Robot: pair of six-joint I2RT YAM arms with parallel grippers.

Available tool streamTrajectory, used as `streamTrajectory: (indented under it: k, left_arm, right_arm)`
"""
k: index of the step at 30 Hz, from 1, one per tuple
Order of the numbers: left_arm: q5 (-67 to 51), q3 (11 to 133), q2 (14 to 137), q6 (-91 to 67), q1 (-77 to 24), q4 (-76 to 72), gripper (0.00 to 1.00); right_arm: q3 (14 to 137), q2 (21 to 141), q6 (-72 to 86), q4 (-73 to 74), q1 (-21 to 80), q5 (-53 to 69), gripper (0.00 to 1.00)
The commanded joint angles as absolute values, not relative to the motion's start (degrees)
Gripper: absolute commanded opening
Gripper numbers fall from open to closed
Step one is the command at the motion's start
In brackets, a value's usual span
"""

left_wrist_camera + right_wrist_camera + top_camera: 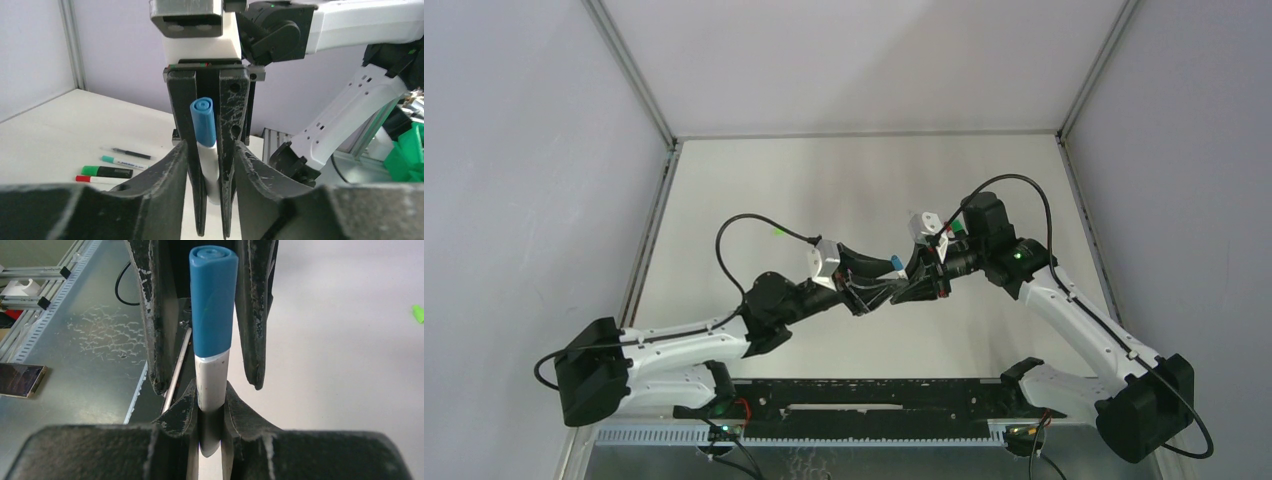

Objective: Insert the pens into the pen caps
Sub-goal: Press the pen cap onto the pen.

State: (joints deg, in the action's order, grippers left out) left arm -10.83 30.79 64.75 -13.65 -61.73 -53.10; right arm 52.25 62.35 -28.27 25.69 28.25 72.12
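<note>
**Ana:** What did the overhead camera show?

**Ben:** Both arms met in mid-air above the table point(844, 180). The left gripper point(876, 282) and right gripper point(916, 280) faced each other tip to tip. A blue cap point(894, 263) showed where they joined. A bright green cap point(778, 233) lay on the table, well apart from the left gripper.

**Ana:** And the left wrist camera?

**Ben:** Its own fingers point(167, 175) stood parted, one on each side of the blue cap point(204, 122), which pointed back at the lens. The cap sat on a white pen point(211, 175). Down on the table, off to that hand's left, lay a thin dark pen point(131, 153), a teal-ended pen point(122, 162), a green-capped marker point(107, 172) and a red-ended pen point(84, 178), close together.

**Ana:** The right wrist camera?

**Ben:** The right gripper's fingers point(182, 412) were clenched on the white barrel at their tips. The blue cap stuck straight out beyond them, between the left gripper's long fingers. A sliver of gap showed beside the cap, so I judged the left gripper released, grasping nothing.

**Ana:** How should this step be done well?

**Ben:** The cap looked seated, though perhaps not pressed home. The left fingers should pinch it squarely and stay in line with the barrel. They should then push straight toward the right fingertips while the right grip holds firm. Any tilt could make the pen slip.
</note>
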Motion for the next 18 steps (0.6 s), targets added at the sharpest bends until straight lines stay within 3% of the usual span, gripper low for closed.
streamTrajectory:
  k: [1,7,11,15,18]
  left_arm:
    - [-12.40,34.99,65.41,-14.87,-61.26,-55.90,0.40]
    - [-13.98,35.92,66.85,-16.44,-61.17,-56.42,0.21]
    - [-14.56,36.03,67.37,-17.11,-61.17,-56.51,0.16]
    - [-14.93,35.88,67.59,-17.77,-61.17,-56.51,0.01]
    - [-14.52,35.41,67.59,-18.88,-61.13,-56.66,0.00]
  right_arm:
    - [54.40,62.39,-29.60,25.70,28.83,73.38,0.03]
    - [54.40,62.34,-29.70,25.73,29.00,73.31,0.03]
    - [54.36,62.23,-29.47,25.67,29.00,73.42,0.03]
    - [54.40,62.14,-28.93,25.25,29.05,73.56,0.04]
    - [54.40,61.97,-27.68,24.54,29.00,73.21,0.07]
